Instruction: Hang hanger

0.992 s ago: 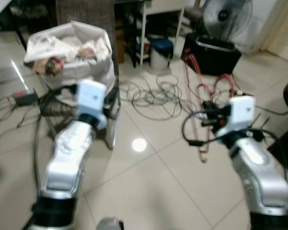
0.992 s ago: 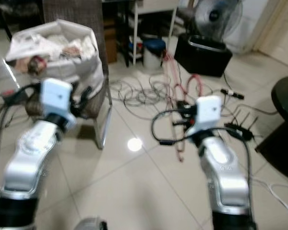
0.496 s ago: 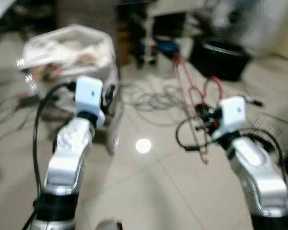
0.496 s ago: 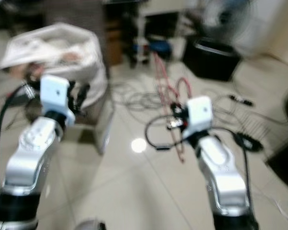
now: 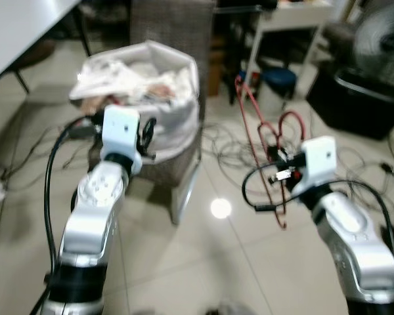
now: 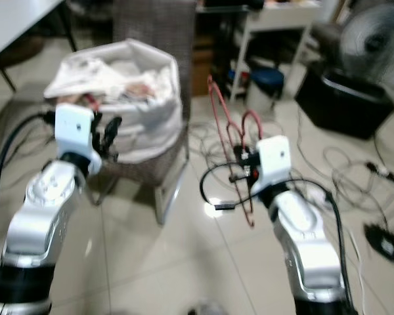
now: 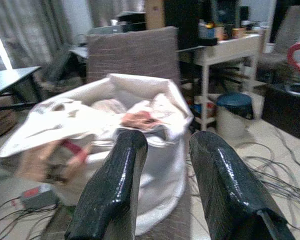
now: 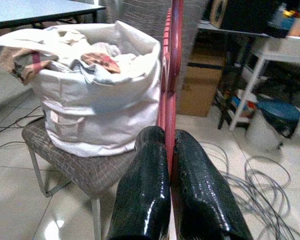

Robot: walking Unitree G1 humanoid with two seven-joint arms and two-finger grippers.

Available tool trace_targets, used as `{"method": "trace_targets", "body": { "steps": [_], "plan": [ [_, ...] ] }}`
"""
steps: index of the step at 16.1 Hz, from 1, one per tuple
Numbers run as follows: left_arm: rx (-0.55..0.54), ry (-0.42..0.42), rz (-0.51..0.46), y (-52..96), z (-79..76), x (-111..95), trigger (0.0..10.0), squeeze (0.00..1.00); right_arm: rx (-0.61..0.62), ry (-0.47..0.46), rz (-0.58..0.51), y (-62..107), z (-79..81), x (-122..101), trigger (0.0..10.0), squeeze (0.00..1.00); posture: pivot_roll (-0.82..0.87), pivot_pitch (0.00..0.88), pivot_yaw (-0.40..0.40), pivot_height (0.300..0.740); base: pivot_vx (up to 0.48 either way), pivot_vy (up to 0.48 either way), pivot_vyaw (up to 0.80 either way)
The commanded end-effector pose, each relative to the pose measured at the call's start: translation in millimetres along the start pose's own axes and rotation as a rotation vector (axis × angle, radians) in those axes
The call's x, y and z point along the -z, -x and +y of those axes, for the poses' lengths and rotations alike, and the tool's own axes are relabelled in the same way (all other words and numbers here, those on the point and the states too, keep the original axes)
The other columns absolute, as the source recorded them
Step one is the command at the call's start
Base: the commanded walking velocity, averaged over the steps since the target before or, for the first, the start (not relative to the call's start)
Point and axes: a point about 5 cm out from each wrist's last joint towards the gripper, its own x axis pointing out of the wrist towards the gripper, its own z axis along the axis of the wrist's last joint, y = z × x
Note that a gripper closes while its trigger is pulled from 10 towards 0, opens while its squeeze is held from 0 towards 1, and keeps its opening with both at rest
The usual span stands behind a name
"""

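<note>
A red wire hanger (image 5: 255,125) stands upright in front of my right arm, its hook (image 5: 290,119) curling near the wrist. My right gripper (image 8: 169,150) is shut on the hanger's red bar (image 8: 171,75), seen up close in the right wrist view. My left gripper (image 7: 166,145) is open with nothing between its fingers, raised in front of a white laundry bag (image 5: 141,72) full of clothes. That bag rests on a woven chair (image 5: 177,157).
Loose cables (image 5: 230,147) sprawl over the tiled floor behind the chair. A blue bin (image 5: 276,82) stands under a white table (image 5: 282,26); a black box (image 5: 361,98) and a fan (image 5: 381,39) are at the far right. A grey table edge (image 5: 20,26) is at the far left.
The whole picture has shifted, so the camera has turned; the chair and bag now sit nearer the centre. My right gripper still holds the hanger; both arms have moved a little.
</note>
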Motion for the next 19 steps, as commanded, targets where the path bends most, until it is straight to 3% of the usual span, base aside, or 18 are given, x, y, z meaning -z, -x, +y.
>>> {"method": "trace_targets", "body": {
  "steps": [1, 7, 9, 19],
  "plan": [
    [-0.007, -0.007, 0.009, 0.5, 5.1, 0.2, 10.0, 0.0, -0.015, 0.002, -0.033, 0.7, 5.0, -6.6, 10.0, 0.0, -0.06, 0.051, -0.025, 0.74, 0.428, 0.0, 0.0],
    [-0.018, -0.009, 0.013, -0.5, 8.6, 0.0, 10.0, 0.0, -0.105, 0.045, -0.019, 1.6, 16.2, -7.0, 10.0, 0.0, -0.06, 0.054, -0.025, 0.74, 0.423, 0.0, 0.08],
    [-0.011, -0.011, 0.014, 0.6, 8.2, 0.2, 10.0, 0.0, -0.067, -0.012, -0.034, 1.8, 14.3, -6.8, 10.0, 0.0, -0.06, 0.059, -0.026, 0.74, 0.424, 0.0, 0.0],
    [0.01, -0.017, 0.013, -2.6, 5.5, -0.8, 10.0, 0.0, -0.062, 0.017, -0.035, 7.3, 8.1, -8.9, 10.0, 0.0, -0.07, 0.067, -0.015, 0.74, 0.423, 0.0, 0.0]
  ]
}}
